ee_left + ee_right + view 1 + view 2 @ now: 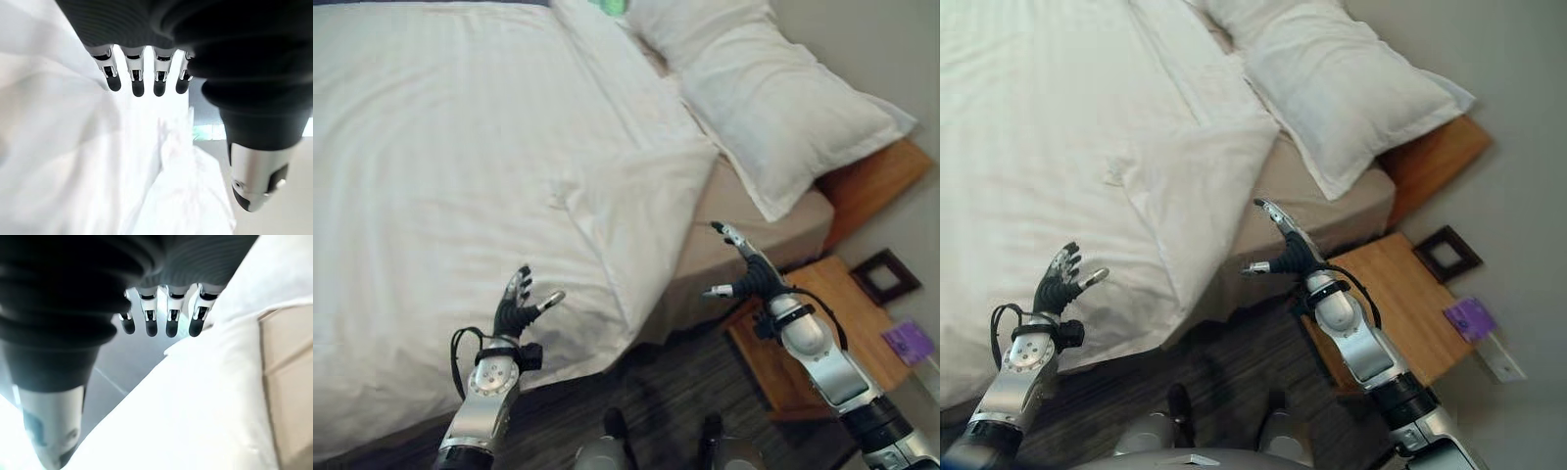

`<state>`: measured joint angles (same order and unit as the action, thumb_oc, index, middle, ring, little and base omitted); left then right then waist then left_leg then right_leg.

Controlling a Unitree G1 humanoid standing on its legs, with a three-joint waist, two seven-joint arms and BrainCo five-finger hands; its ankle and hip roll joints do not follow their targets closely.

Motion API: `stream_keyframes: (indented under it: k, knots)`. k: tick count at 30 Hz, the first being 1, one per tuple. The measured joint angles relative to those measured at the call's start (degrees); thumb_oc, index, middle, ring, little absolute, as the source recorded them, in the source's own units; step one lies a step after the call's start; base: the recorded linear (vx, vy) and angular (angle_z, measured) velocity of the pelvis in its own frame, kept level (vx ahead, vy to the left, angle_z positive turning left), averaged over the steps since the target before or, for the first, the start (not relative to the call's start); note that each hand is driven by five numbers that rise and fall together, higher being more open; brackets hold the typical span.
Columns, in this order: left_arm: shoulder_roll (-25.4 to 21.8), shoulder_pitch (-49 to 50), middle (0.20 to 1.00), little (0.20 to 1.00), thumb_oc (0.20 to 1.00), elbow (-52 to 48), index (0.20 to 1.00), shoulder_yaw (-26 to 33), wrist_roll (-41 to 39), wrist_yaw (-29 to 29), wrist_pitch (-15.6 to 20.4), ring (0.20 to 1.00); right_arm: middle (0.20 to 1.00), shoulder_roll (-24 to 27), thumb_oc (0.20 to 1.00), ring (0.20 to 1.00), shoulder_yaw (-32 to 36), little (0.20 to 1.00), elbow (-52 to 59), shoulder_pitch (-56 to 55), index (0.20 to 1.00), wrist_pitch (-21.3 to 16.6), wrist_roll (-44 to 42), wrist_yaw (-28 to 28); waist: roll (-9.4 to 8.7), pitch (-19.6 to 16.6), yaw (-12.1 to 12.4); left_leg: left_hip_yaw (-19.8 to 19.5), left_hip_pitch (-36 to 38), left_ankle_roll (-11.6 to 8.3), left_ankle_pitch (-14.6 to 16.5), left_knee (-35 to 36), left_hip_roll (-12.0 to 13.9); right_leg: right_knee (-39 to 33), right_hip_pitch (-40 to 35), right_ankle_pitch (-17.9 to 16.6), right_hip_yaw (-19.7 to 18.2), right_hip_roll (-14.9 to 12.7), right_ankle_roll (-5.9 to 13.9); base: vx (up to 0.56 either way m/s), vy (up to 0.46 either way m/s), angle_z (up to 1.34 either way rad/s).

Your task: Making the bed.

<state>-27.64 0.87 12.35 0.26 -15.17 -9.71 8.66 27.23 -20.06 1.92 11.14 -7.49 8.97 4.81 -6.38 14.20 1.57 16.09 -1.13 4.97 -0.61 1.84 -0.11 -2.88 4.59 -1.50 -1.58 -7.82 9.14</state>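
Duvet (pixel 460 147) lies under the left of both raised, spread-fingered hands, mattress edge under the right.

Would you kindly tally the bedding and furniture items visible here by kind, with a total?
Pillow: 2
White duvet: 1
Mattress: 1
Wooden nightstand: 1
Wooden headboard: 1
Purple item on the nightstand: 1
Total: 7

A duvet (pixel 460 147) covers the bed, pillows (pixel 773 108) at its right, nightstand (pixel 822 333) beside.
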Motion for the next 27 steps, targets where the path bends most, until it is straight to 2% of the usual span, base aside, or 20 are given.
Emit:
stream_keyframes:
  k: [1, 2, 3, 6, 8, 9, 12, 13, 14, 16, 18, 20, 25, 27]
  knots:
    - [0.0, -0.4, 1.0, 1.0, 1.0, 0.0, 1.0, 0.0, -0.1, 0.1, 0.0, 1.0, 1.0, 0.1, 1.0, 1.0, 0.1, 1.0, -0.2, 0.0, 1.0, 0.1, 0.0, 0.0, 0.04, 0.0, -0.2, -1.5, 0.0, -0.14, -0.1, 0.5, -0.6, -3.3, -0.4, -1.9, -0.5, 0.1, -0.81, 0.13, -0.124, 1.38]
    - [-0.2, -0.6, 1.0, 1.0, 1.0, 0.0, 1.0, 0.2, -0.1, 0.1, 0.0, 1.0, 1.0, -0.1, 1.0, 1.0, 0.8, 1.0, -0.3, 0.0, 1.0, 0.1, 0.0, 0.0, -0.18, -0.2, -0.1, -4.0, 0.3, -0.06, -0.3, 1.0, -1.9, -3.3, -0.1, -5.1, 0.3, -1.0, -1.38, 0.17, -0.184, 1.31]
    - [-0.3, -0.3, 1.0, 1.0, 1.0, -0.1, 1.0, 0.5, -0.1, 0.1, 0.0, 1.0, 1.0, 0.1, 1.0, 1.0, 0.9, 1.0, -0.5, -0.1, 1.0, 0.1, 0.0, 0.0, -0.1, -0.3, 0.0, -5.2, 1.2, -0.13, -0.4, 1.7, -2.6, -3.3, -0.8, -6.1, 0.9, -2.1, -1.43, 0.17, -0.184, 1.1]
    - [-0.3, 1.3, 1.0, 1.0, 1.0, -0.3, 1.0, 2.3, -0.1, -0.1, 0.1, 1.0, 1.0, -0.1, 1.0, 1.0, 1.0, 1.0, -0.9, 1.4, 1.0, 0.6, 0.0, 0.0, -0.13, -0.7, 1.6, -6.2, 3.6, 0.01, -1.0, 3.0, -3.3, -3.3, -2.5, -9.1, 3.1, -3.6, -1.28, 0.25, -0.148, 0.42]
    - [0.1, 3.0, 1.0, 1.0, 1.0, -0.2, 1.0, 3.3, -0.1, 0.1, 0.1, 1.0, 1.0, -0.1, 1.0, 1.0, 0.4, 1.0, -2.3, 3.4, 1.0, 1.1, 0.0, 0.0, -0.48, -1.0, 1.9, -7.4, 5.5, -0.96, -0.8, 3.3, -3.3, -3.3, -5.5, -12.5, 5.8, -4.0, -1.14, 0.16, -0.127, 0.07]
    - [0.7, 3.8, 1.0, 1.0, 1.0, -0.2, 1.0, 3.8, -0.3, 0.4, 0.1, 1.0, 1.0, 0.2, 1.0, 1.0, 0.1, 1.0, -3.3, 4.6, 1.0, 1.5, 0.1, -0.1, -0.52, -1.0, 2.1, -7.4, 6.5, -1.45, -0.5, 3.4, -3.0, -3.3, -6.6, -11.3, 6.9, -3.9, -0.27, 0.08, -0.076, 0.09]
    - [1.3, 5.1, 1.0, 1.0, 1.0, 0.1, 1.0, 3.9, -0.4, 1.0, 0.1, 1.0, 1.0, 1.7, 1.0, 1.0, 0.1, 1.0, -5.4, 9.4, 1.0, 2.6, 0.3, 0.5, 0.54, -1.9, 2.0, -7.8, 7.3, -3.22, -0.2, 3.4, 0.0, -3.0, -7.9, -10.0, 8.0, -1.0, -0.44, 0.15, -0.156, 0.13]
    - [1.4, 4.0, 1.0, 1.0, 1.0, 1.7, 1.0, 4.0, -0.6, 1.0, 0.1, 1.0, 1.0, 3.1, 1.0, 1.0, -0.8, 1.0, -6.0, 12.9, 1.0, 3.2, 2.4, 0.7, 0.37, -2.1, 1.7, -8.8, 7.3, -4.26, -0.4, 3.4, 1.0, -3.0, -8.3, -9.1, 9.0, 0.0, -1.66, 0.11, -0.153, 0.21]
    - [1.4, 3.8, 1.0, 1.0, 1.0, 1.8, 1.0, 4.0, -1.8, 1.0, 0.1, 1.0, 1.0, 3.1, 1.0, 1.0, -0.7, 1.0, -6.8, 14.3, 1.0, 3.2, 2.6, 1.4, 0.35, -2.1, 1.7, -9.1, 7.2, -4.66, -0.6, 3.5, 1.5, -3.0, -8.6, -8.7, 9.1, 0.4, -1.99, 0.09, -0.147, 0.2]
    - [1.4, 3.8, 1.0, 1.0, 1.0, 2.9, 1.0, 4.1, -2.7, 0.9, 0.2, 1.0, 1.0, 1.9, 1.0, 1.0, -2.6, 1.0, -13.1, 19.1, 1.0, 3.6, 4.8, 3.0, -0.12, -2.4, 2.2, -9.4, 7.1, -5.94, -0.3, 3.8, 1.6, -3.0, -9.1, -6.8, 9.4, 0.4, -2.77, 0.09, -0.136, 0.06]
    - [1.2, 3.7, 1.0, 1.0, 1.0, 3.7, 1.0, 4.0, -2.8, 0.9, 0.1, 1.0, 1.0, 0.2, 1.0, 1.0, -3.9, 1.0, -19.0, 22.6, 1.0, 4.5, 6.5, 4.0, -0.55, -3.0, 2.5, -10.2, 6.4, -6.33, -0.4, 3.8, 1.6, -3.0, -8.9, -4.9, 9.8, 0.4, -3.44, 0.04, -0.103, 0.2]
    - [0.3, 3.3, 1.0, 1.0, 1.0, 3.8, 1.0, 4.1, -2.8, 0.7, 0.1, 1.0, 1.0, 0.5, 1.0, 1.0, -5.1, 1.0, -23.9, 25.0, 1.0, 6.1, 8.6, 4.9, -0.07, -3.4, 3.1, -10.6, 4.7, -7.39, -1.6, 3.7, 3.1, -3.2, -7.8, -4.5, 11.9, 1.4, -4.0, 0.01, -0.115, 0.46]
    - [-0.6, 2.6, 1.0, 1.0, 1.0, 4.8, 1.0, 3.8, -5.0, -0.1, 0.2, 1.0, 1.0, -0.2, 1.0, 1.0, -7.9, 1.0, -32.5, 31.2, 1.0, 7.1, 10.8, 7.0, 1.48, -3.0, 4.2, -12.2, 1.8, -7.75, -2.6, 3.8, 4.2, -3.0, -6.3, -4.6, 13.7, 2.3, -5.15, 0.0, -0.095, 0.21]
    - [-1.5, 1.0, 1.0, 1.0, 1.0, 6.1, 1.0, 2.8, -5.5, -0.1, 0.3, 1.0, 1.0, -0.5, 1.0, 1.0, -9.3, 1.0, -38.8, 37.4, 1.0, 7.9, 11.1, 8.2, 2.5, -2.9, 4.4, -13.0, -0.9, -7.85, -3.8, 3.8, 4.5, -3.2, -4.2, -5.1, 14.7, 2.6, -5.65, -0.02, -0.066, 0.26]
